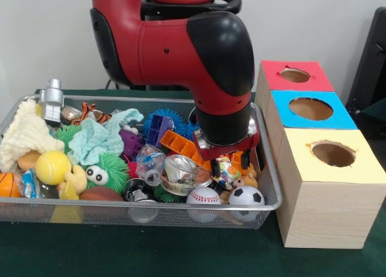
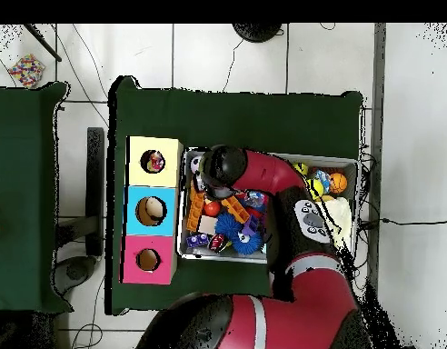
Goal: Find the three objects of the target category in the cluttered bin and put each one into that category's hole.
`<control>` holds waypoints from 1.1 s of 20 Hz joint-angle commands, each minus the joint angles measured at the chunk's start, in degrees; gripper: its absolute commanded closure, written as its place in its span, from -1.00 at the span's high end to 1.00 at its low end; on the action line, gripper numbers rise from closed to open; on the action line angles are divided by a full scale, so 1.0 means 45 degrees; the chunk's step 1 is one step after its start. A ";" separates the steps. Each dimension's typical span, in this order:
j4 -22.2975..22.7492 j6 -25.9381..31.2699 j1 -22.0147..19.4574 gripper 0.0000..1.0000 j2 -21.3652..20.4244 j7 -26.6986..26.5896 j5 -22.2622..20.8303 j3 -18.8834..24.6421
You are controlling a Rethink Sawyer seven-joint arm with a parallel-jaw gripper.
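Observation:
The wire mesh bin (image 1: 36, 212) is full of toys. My gripper (image 1: 228, 161) is down inside its right end, among the clutter, and the wrist hides how it stands. A crumpled white wad with coloured dots (image 1: 224, 170) lies directly under it, touching or nearly so. It is not held. The yellow-topped wooden box (image 1: 362, 168) stands nearest the camera, right of the bin, with its round ragged hole (image 1: 333, 154). In the overhead view my wrist (image 2: 225, 169) covers the bin's end beside the yellow box, and something dotted shows inside the yellow hole (image 2: 153, 162).
Blue-topped (image 1: 283, 102) and red-topped (image 1: 271, 72) boxes stand behind the yellow one. The bin holds a baseball (image 1: 203, 197), a small soccer ball (image 1: 246, 196), a yellow ball (image 1: 53, 166), mint (image 1: 93, 141) and cream (image 1: 24, 135) cloths. A small colourful thing (image 2: 25, 68) lies off the table.

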 commanded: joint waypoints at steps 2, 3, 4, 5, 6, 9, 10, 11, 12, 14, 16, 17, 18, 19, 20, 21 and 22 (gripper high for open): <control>-0.0997 0.0597 0.0231 1.00 0.0892 0.1650 -0.0663 -0.0570; -0.1061 0.0629 0.0268 1.00 0.0922 0.1652 -0.0689 -0.0639; -0.1180 0.0705 0.0327 1.00 0.0999 0.1655 -0.0693 -0.0726; -0.1208 0.0747 0.0352 1.00 0.1018 0.1678 -0.0685 -0.0776; -0.1214 0.0753 0.0369 1.00 0.1019 0.1675 -0.0643 -0.0814; -0.1198 0.0793 0.0381 1.00 0.0999 0.1586 -0.0516 -0.0826; -0.1186 0.0807 0.0384 1.00 0.0987 0.1554 -0.0491 -0.0831; -0.1181 0.0774 0.0387 1.00 0.0991 0.1523 -0.0469 -0.0845; -0.1155 0.0787 0.0394 1.00 0.0966 0.1509 -0.0447 -0.0858; -0.1133 0.0833 0.0408 1.00 0.0924 0.1490 -0.0418 -0.0874; -0.1160 0.0867 0.0403 1.00 0.0925 0.1473 -0.0411 -0.0879; -0.1170 0.0860 0.0394 1.00 0.0937 0.1451 -0.0409 -0.0865; -0.1176 0.0865 0.0390 1.00 0.0943 0.1437 -0.0397 -0.0848; -0.1181 0.0871 0.0387 1.00 0.0949 0.1424 -0.0385 -0.0830; -0.1181 0.0851 0.0377 1.00 0.0947 0.1416 -0.0370 -0.0807; -0.1132 0.0870 0.0372 1.00 0.0928 0.1439 -0.0349 -0.0813; -0.1063 0.0894 0.0361 1.00 0.0909 0.1504 -0.0305 -0.0827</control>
